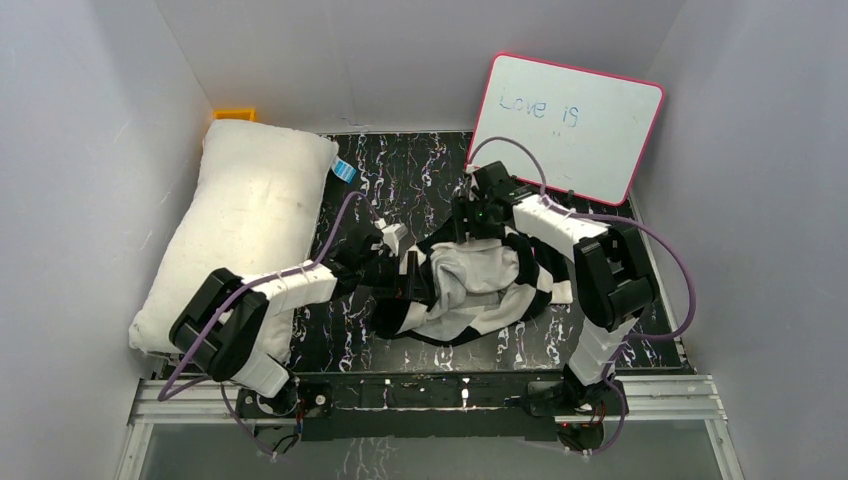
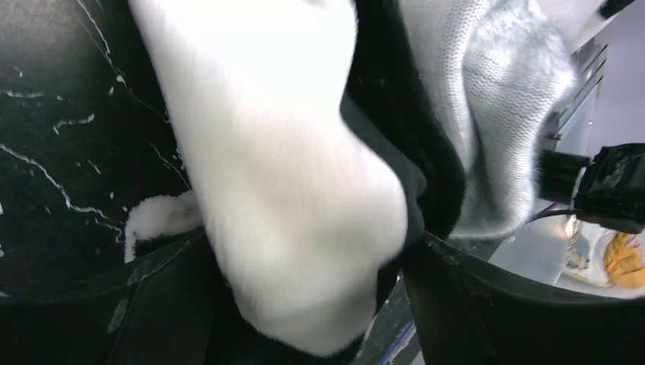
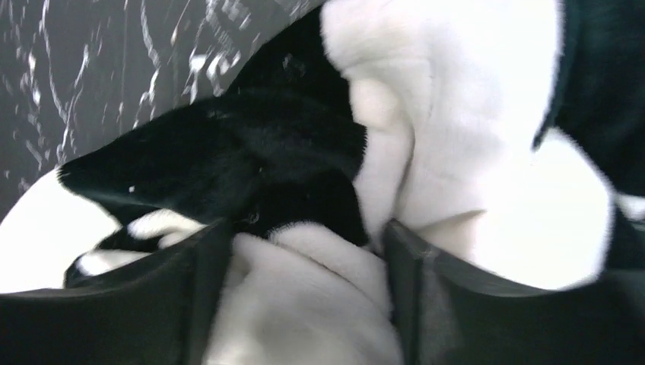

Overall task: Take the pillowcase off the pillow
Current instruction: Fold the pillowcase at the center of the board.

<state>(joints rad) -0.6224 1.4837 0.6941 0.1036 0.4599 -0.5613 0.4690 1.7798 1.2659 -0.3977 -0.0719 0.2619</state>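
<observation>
Top external: pillow (image 1: 250,220) long axis near-far along L wall (image 1: 90,150); both jaws spread round pillowcase (image 1: 470,285).

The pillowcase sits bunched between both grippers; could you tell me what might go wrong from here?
1. Folds of the pillowcase fill the gap between the fingers of the left gripper and of the right gripper. If the arms pull back, they might snag the fabric and drag it along.
2. The left arm has its elbow over the near end of the pillow, so a swing could shove it.
</observation>
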